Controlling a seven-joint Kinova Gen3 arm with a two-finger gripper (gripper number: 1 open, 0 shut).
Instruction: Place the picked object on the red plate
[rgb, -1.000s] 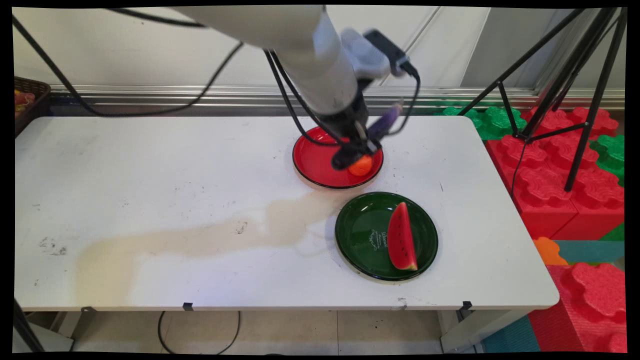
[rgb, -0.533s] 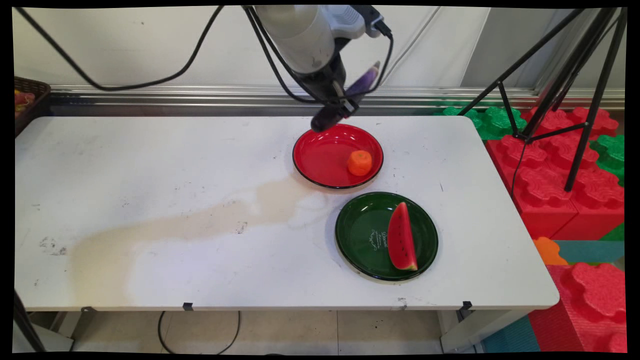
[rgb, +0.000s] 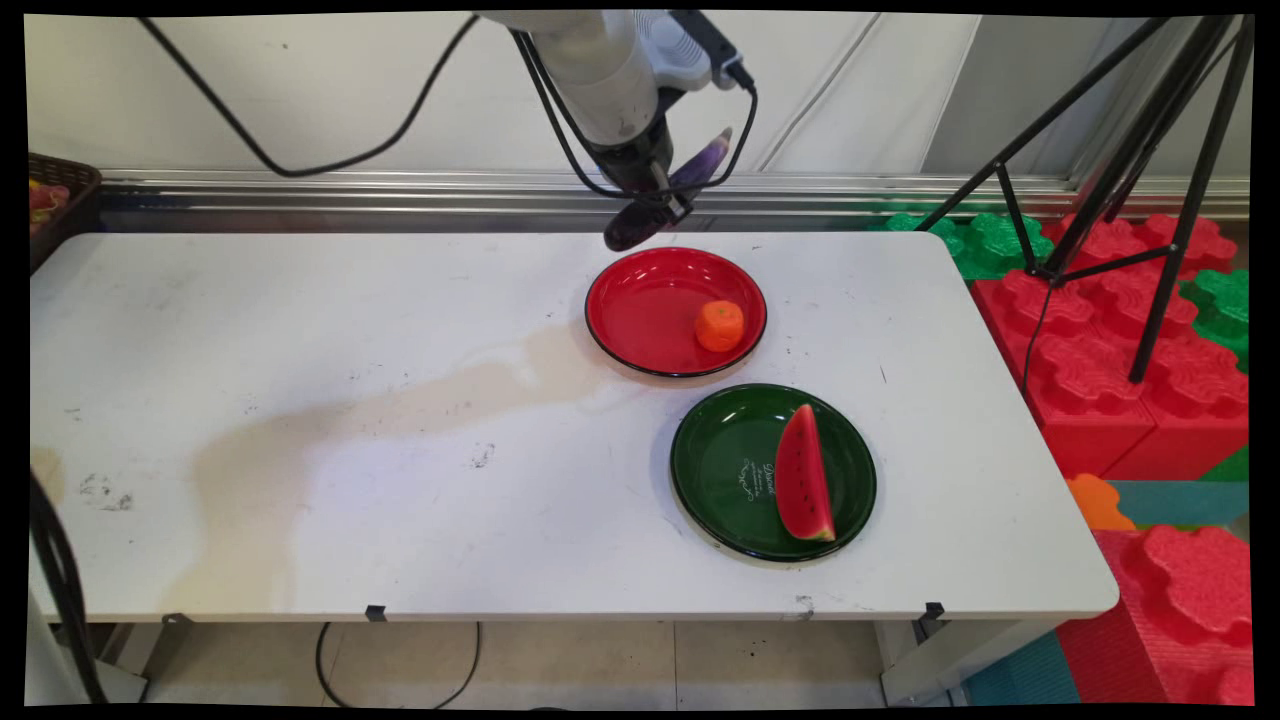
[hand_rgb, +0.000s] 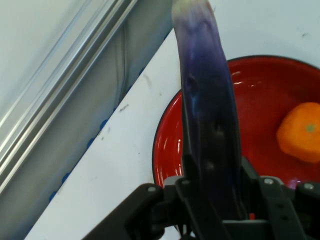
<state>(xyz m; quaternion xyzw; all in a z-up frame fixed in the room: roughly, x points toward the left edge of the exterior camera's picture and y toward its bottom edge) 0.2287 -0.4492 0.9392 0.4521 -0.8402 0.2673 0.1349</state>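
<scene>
My gripper (rgb: 663, 197) hangs above the table's far edge, just behind the red plate (rgb: 640, 312), and is shut on a long purple eggplant (rgb: 704, 161). The eggplant slants through the jaws, its dark end pointing down toward the plate's far rim. In the hand view the eggplant (hand_rgb: 210, 115) runs up the middle from the gripper (hand_rgb: 212, 202), over the red plate (hand_rgb: 260, 95). A small orange fruit (rgb: 720, 326) lies on the plate's right side, also visible as the orange fruit (hand_rgb: 301, 132) in the hand view.
A green plate (rgb: 725, 462) with a watermelon slice (rgb: 803, 476) sits in front of the red plate. A dark basket (rgb: 55, 195) stands at the far left. A black tripod (rgb: 1130, 150) and red and green foam blocks (rgb: 1110, 330) stand right of the table.
The gripper has moved from over the red plate back toward the wall, carrying the eggplant. The orange fruit stays on the plate.
</scene>
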